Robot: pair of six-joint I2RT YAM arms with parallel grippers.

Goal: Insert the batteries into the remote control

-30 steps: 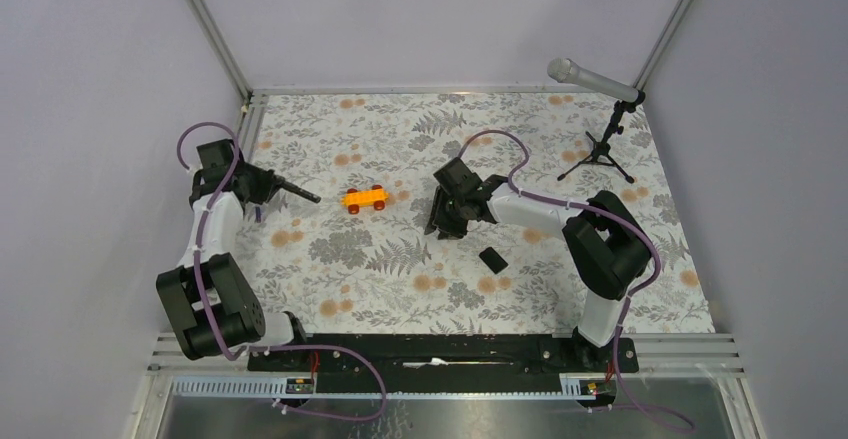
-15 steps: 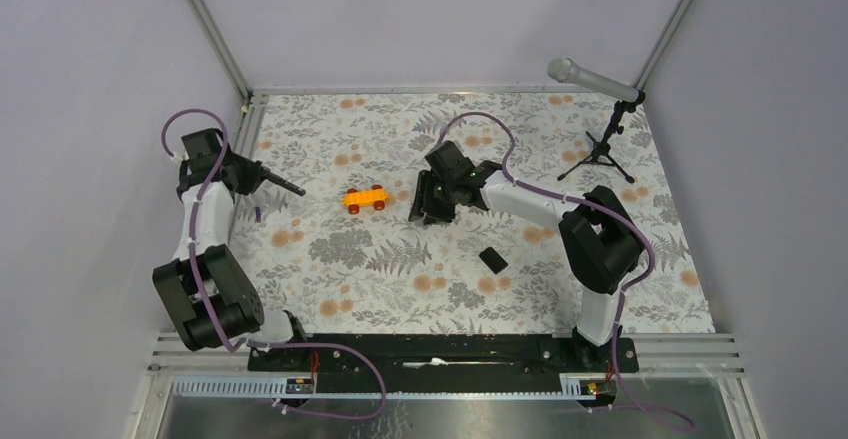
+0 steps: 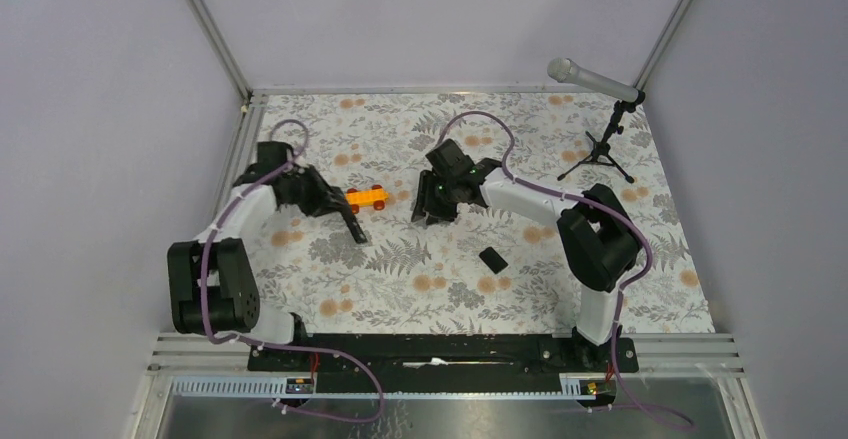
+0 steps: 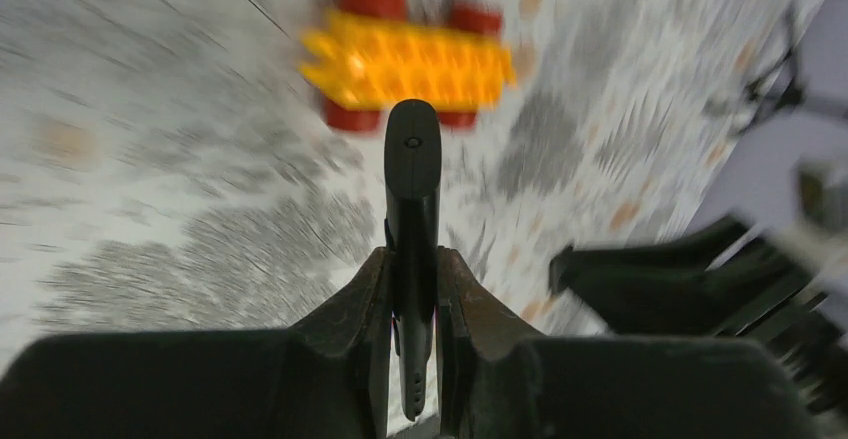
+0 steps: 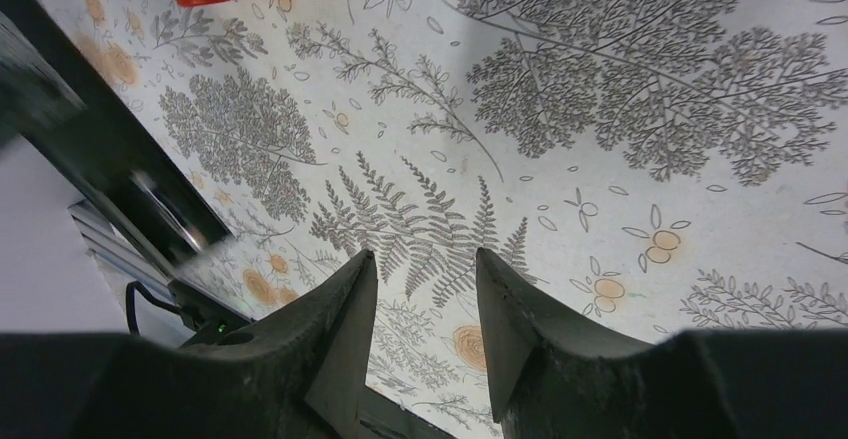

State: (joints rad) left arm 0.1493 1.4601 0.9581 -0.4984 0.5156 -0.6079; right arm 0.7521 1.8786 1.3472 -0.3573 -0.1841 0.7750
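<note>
The left fingers (image 4: pixel 378 279) are clenched on the remote (image 4: pixel 413 174), gripping it by one end so the slim black bar sticks straight out ahead of the wrist. From above, its long axis runs from the far left toward the near right, and the free end hangs just above the counter (image 3: pixel 400 289), close beside the near side of the orange toy car (image 3: pixel 365 198). The left wrist view is blurred by motion, so I cannot tell which face of the remote is up or whether the battery bay is open.

The right fingers (image 5: pixel 360 289) are spread apart and hold nothing. They hover over bare patterned counter just to the right of the toy car, so the car sits between the two arms. The small black cover (image 3: pixel 491 258) lies flat on the counter nearer the arm bases, to the right.

The batteries cannot be made out in any view, so which way they lie from either arm is unknown.

As I judge it, the free right arm is the one to fetch them. The remote lies to its left, with its free end pointing roughly toward the right arm's side.
</note>
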